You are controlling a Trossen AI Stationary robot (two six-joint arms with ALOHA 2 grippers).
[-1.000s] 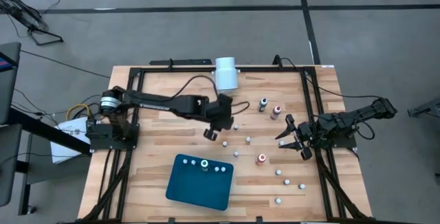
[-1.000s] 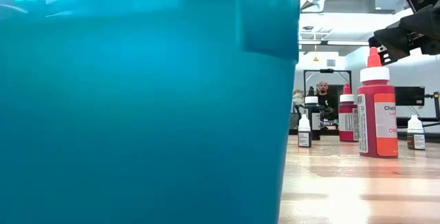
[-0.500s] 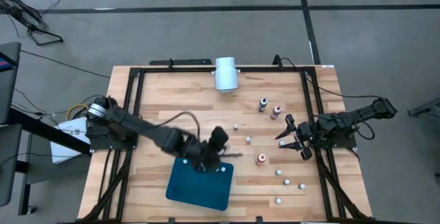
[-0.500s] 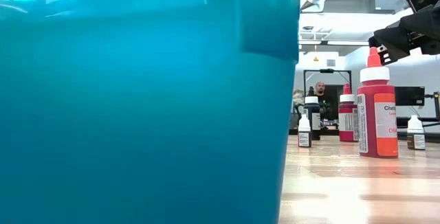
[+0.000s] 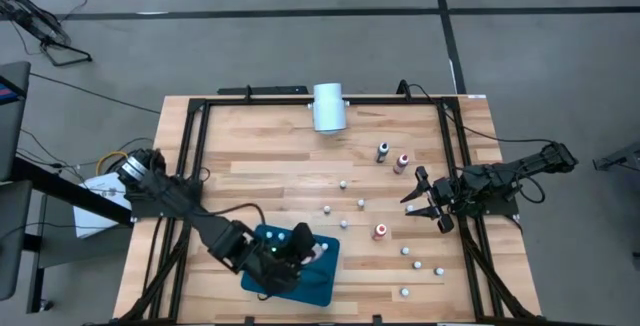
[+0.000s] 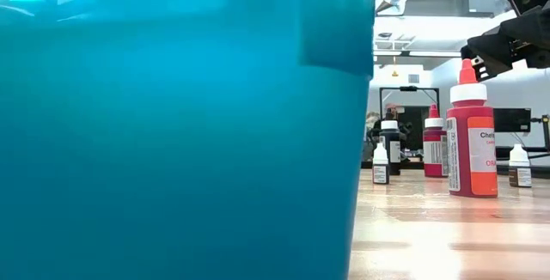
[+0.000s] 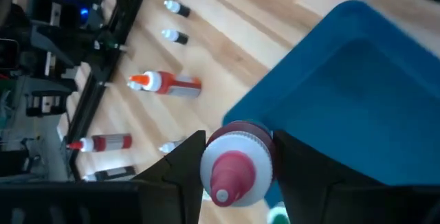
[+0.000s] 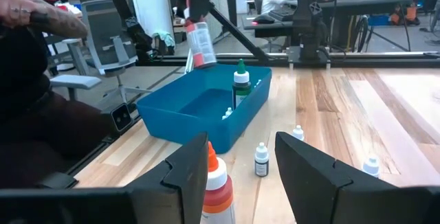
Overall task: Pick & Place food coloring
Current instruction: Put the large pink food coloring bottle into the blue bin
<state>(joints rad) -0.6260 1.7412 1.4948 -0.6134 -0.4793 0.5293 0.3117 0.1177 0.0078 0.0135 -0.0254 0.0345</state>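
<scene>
The light wooden plank table (image 5: 260, 181) has a black metal frame (image 5: 190, 146) around it. It stands on a grey floor (image 5: 300, 36) with dark lines. Behind it are a grey office chair (image 8: 96, 42), black desks (image 8: 344, 7) and a person in dark clothes (image 8: 27, 80).

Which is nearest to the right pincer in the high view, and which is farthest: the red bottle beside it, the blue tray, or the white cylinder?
From the right pincer, in the high view:
1. Red bottle, standing close to it, toward the table's middle.
2. White cylinder, at the table's far edge.
3. Blue tray, at the near edge, under the left arm.
</scene>
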